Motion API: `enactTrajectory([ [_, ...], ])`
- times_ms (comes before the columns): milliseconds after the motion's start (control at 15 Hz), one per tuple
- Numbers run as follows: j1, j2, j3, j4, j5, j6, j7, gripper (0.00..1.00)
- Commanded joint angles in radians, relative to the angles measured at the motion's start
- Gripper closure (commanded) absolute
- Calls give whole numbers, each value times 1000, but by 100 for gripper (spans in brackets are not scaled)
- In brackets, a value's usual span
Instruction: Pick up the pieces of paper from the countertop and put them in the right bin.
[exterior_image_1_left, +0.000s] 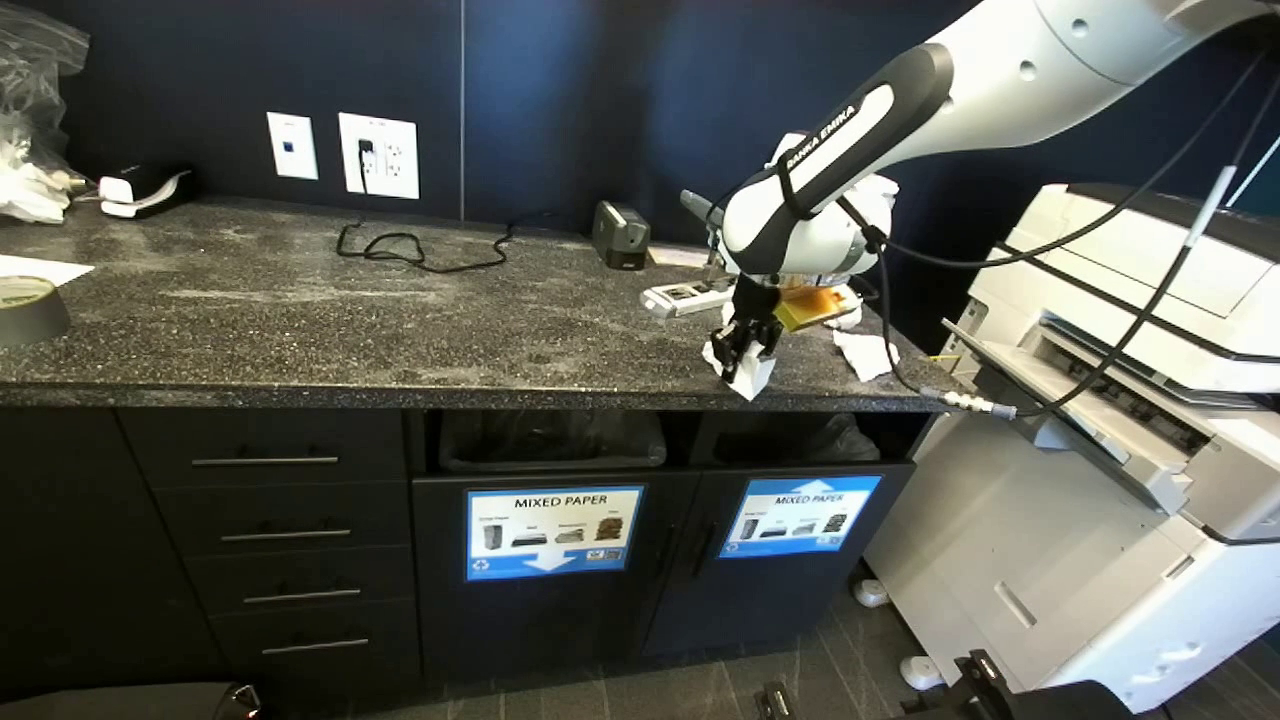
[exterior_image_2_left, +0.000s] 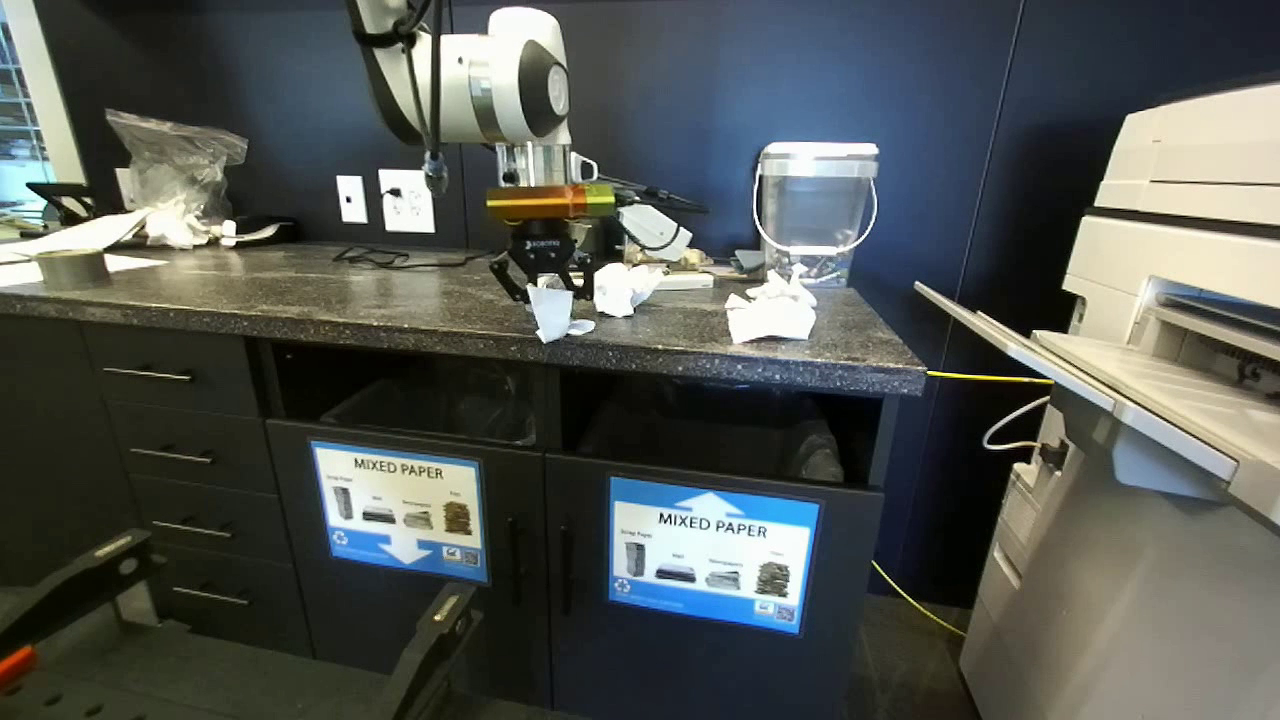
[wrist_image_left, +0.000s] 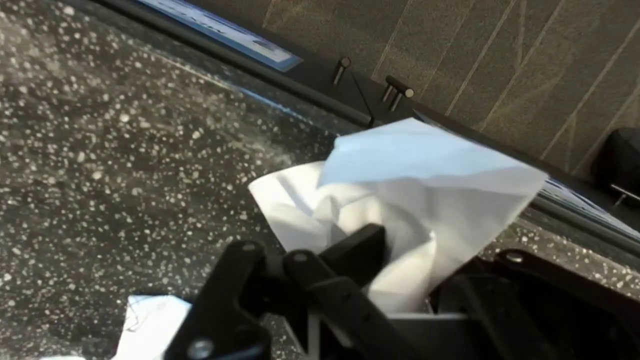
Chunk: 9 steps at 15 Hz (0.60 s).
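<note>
My gripper is shut on a creased white piece of paper at the countertop's front edge. In the wrist view the paper fans out past the fingertips and hides the far finger. It also shows below the gripper in an exterior view; whether it touches the counter is unclear. A crumpled paper lies just beside the gripper and another near the counter's right end. Part of a paper shows in the wrist view. The right bin sits in the opening below.
The left bin sits in the neighbouring opening under the countertop. A lidded clear bucket, a grey device and a white tool stand at the back. A printer stands beyond the right end. Tape lies far left.
</note>
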<state>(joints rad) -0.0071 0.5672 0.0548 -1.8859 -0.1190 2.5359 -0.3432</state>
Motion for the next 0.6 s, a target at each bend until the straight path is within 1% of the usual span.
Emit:
enactTrajectory([
  [0,11,-15,-42,-68,-50,-7,58,81],
  [200,-2,-28,-65,-134,-60,4,82,83],
  [533,-30,-21,-91,-225,-47,31,107,81],
])
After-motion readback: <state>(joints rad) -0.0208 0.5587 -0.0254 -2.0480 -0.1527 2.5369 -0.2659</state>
